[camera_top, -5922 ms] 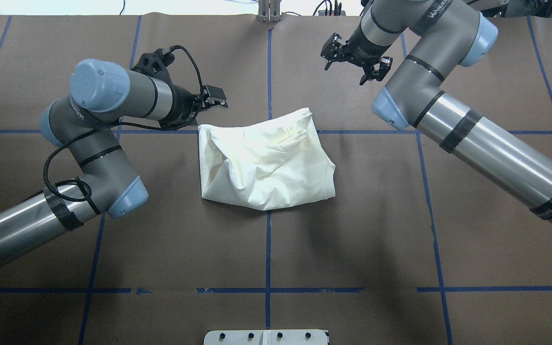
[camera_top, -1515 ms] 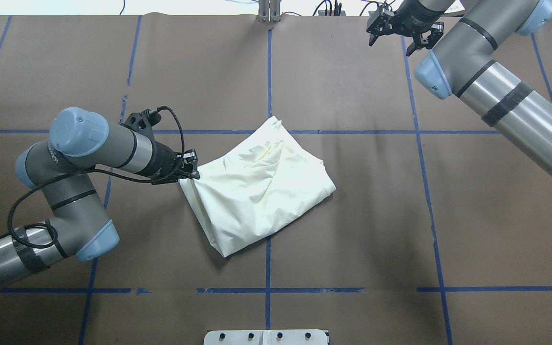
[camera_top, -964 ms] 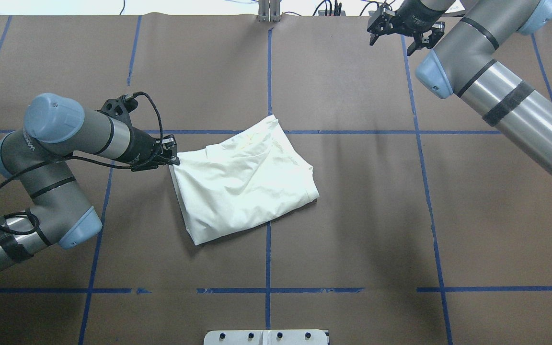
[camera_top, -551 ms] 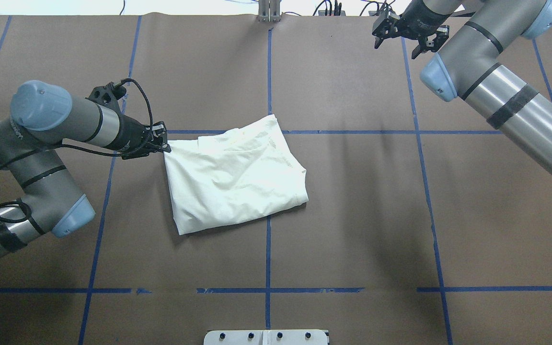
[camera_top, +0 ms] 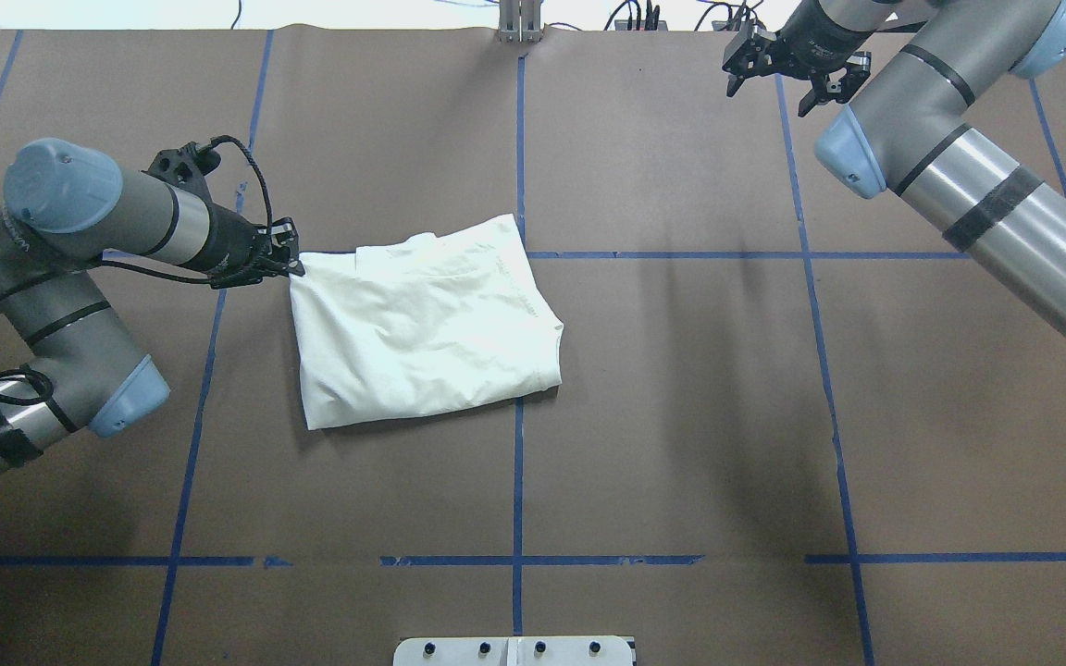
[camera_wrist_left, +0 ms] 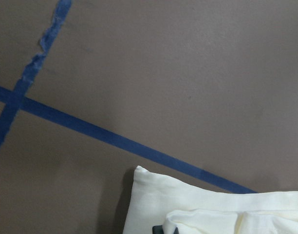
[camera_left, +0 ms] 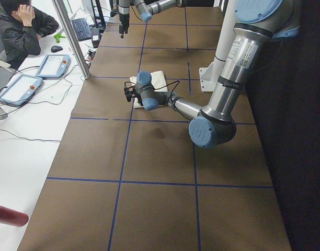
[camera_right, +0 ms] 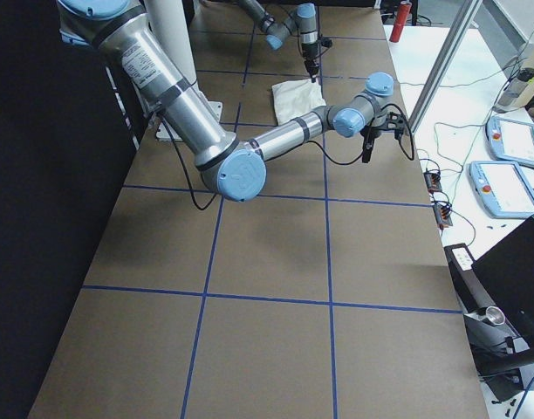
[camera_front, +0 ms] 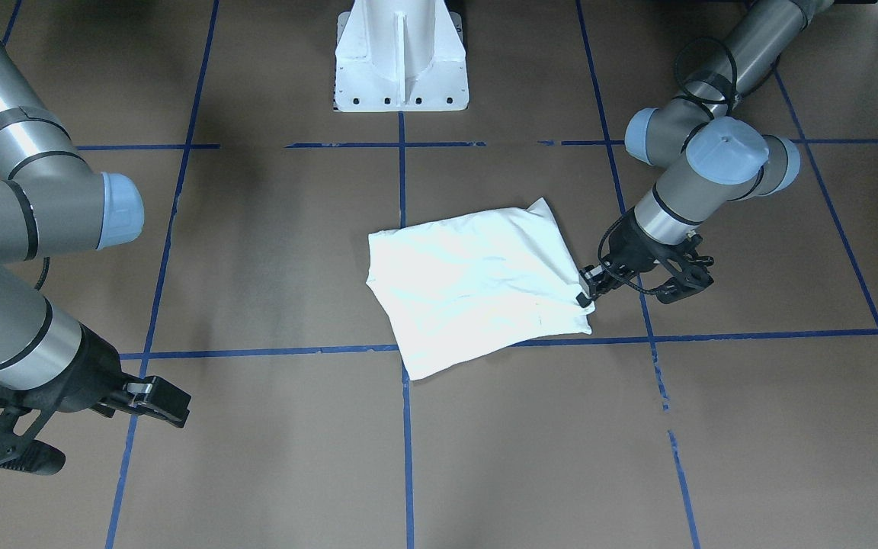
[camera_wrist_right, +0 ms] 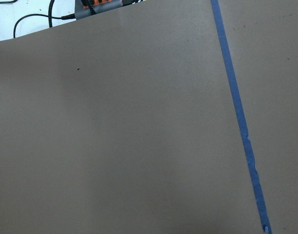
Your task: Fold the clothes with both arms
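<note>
Cream-white folded shirt (camera_top: 422,324): lies flat on the brown paper-covered surface (camera_top: 681,416), just left of centre in the overhead frame, plain side up. It is a rough rectangle, a little wrinkled. Its upper edge runs along a horizontal blue tape line (camera_top: 681,254); its lower right corner lies just right of the central vertical line.

Left tool (camera_top: 293,268): black, low over the surface at the shirt's upper left corner, clenched on that corner of cloth. In the left wrist frame the corner fills the lower right; a dark sliver at the bottom edge under a fold is probably a fingertip.

Right tool (camera_top: 769,97): upper right of the overhead frame, near the surface's far edge, well apart from the shirt. Fingers spread, grasping nothing. Its wrist frame shows bare brown paper, one tape line and, past the surface's edge at upper left, some cables and a device.
</note>
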